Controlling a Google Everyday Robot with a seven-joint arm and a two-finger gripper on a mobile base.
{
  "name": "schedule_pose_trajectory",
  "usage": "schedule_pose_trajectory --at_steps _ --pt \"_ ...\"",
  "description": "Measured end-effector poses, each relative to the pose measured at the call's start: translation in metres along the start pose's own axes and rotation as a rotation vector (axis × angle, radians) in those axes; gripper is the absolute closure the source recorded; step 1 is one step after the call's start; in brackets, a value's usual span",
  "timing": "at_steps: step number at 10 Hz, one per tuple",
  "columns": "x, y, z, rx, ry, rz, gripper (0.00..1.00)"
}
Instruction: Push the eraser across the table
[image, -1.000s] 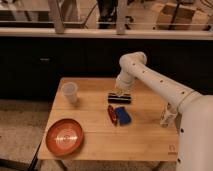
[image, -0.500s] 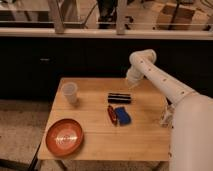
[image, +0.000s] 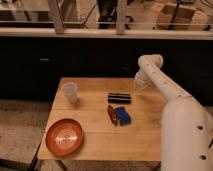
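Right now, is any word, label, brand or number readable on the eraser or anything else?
None readable anywhere in this view.
On the eraser: a faint lighter stripe, too blurred to tell if it is lettering.
On the cup, orange plate, blue block: no marks visible.
On the gripper, above the table near its far right edge, past the eraser's right end: no label visible.

desk (image: 95, 145): light-brown wood, visible plank grain, matt | eraser (image: 119, 98): black, matt, faint lighter stripe | cup (image: 69, 92): whitish, translucent, plastic-looking | plate (image: 65, 136): orange-red, ringed, slight sheen | block (image: 123, 115): blue, smooth | arm (image: 170, 92): white smooth shell | pincer (image: 139, 84): pale, above desk's far right part, near eraser
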Motion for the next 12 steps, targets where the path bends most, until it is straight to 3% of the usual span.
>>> schedule_pose_trajectory --at_steps 3,7,12 --pt "0.004 0.022 0.002 -0.019 -0.025 0.026 1.0" --pt "-0.006 0.046 0.014 -0.05 -0.034 0.016 1.0" --pt "-0.039 0.044 0.035 -0.06 -0.037 -0.059 1.0"
